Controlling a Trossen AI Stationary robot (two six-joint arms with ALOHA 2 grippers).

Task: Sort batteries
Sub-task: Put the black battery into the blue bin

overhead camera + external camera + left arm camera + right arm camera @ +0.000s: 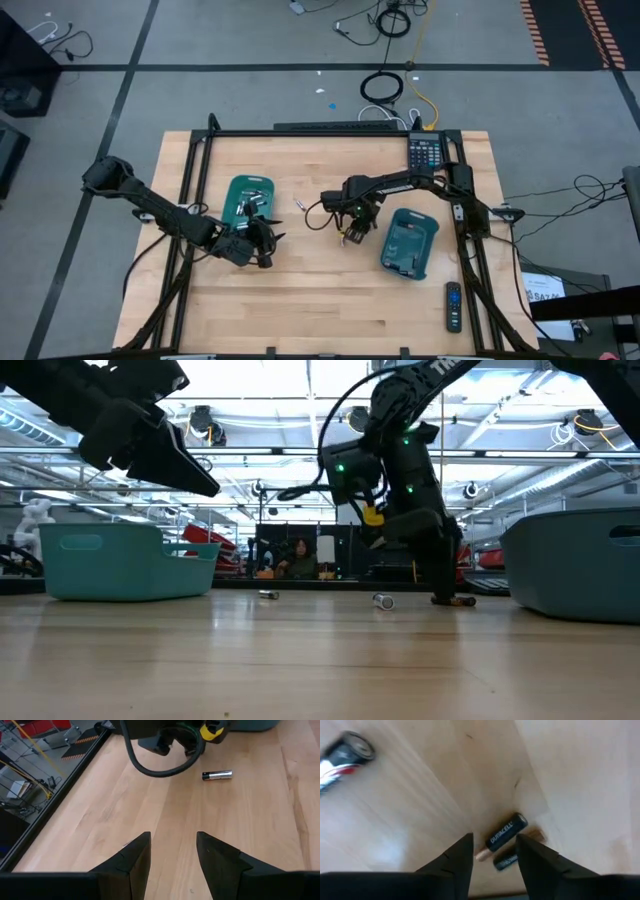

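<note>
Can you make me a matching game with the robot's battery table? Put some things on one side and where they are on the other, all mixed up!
Things:
1. calculator
2. remote
3. right gripper
4. left gripper

Places:
A. over bare wood, nothing between its fingers
B. far right corner of the table
C. near right corner of the table
D. down around a black battery

Pairs: 1-B, 2-C, 3-D, 4-A
</note>
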